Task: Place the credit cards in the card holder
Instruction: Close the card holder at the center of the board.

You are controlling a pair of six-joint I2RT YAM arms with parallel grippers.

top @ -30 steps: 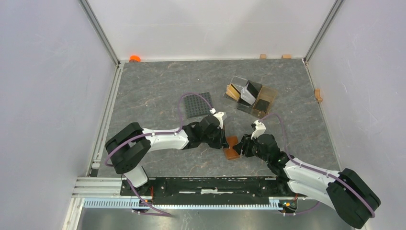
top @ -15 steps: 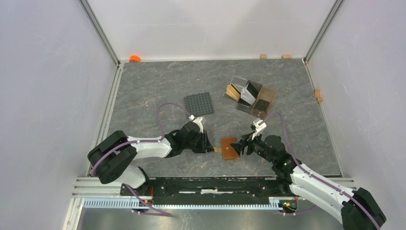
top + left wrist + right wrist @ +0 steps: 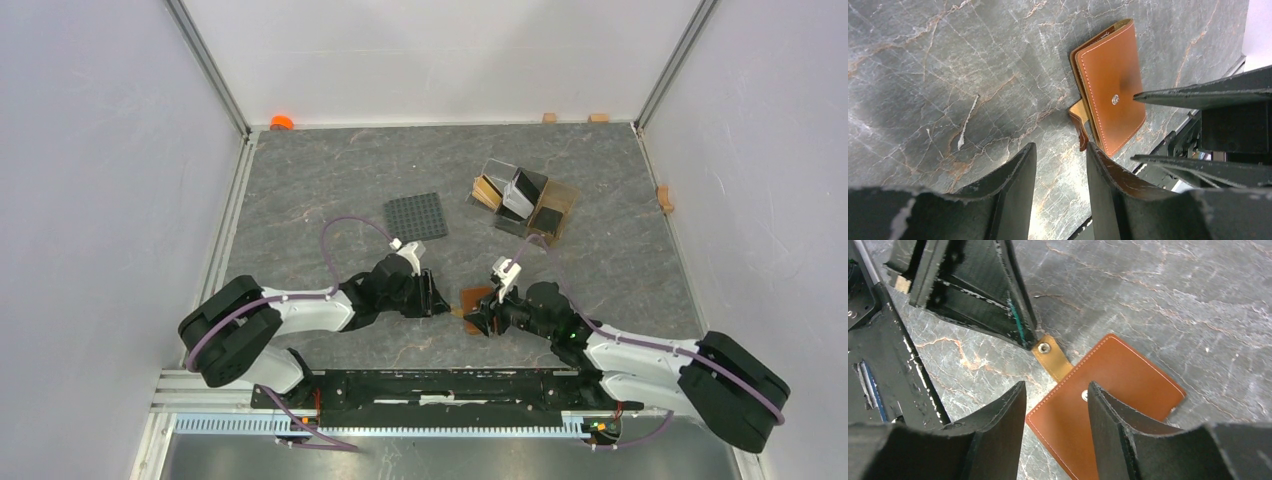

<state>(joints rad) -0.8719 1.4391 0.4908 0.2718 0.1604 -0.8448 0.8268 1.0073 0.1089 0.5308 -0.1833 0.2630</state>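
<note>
The card holder (image 3: 1108,75) is a small flat wallet of tan-brown leather with pale stitching round its edge, folded shut and lying flat on the grey marbled table (image 3: 923,75). A small metal snap stud (image 3: 1115,99) sits at the middle of its upper face, and a short strap (image 3: 1051,358) with its own snap sticks out unfastened from one long edge. The left gripper (image 3: 1059,150) sits just beside that strap edge, jaws parted on nothing. The right gripper (image 3: 1056,386) hangs over the holder's near end, fingers spread and clasping nothing. The credit cards (image 3: 519,189) stand well beyond the holder in a clear amber stand (image 3: 565,195). The inner slots are hidden by the fold. From above, the right gripper covers part of the holder, and whether the left fingertip touches the strap cannot be told.
</note>
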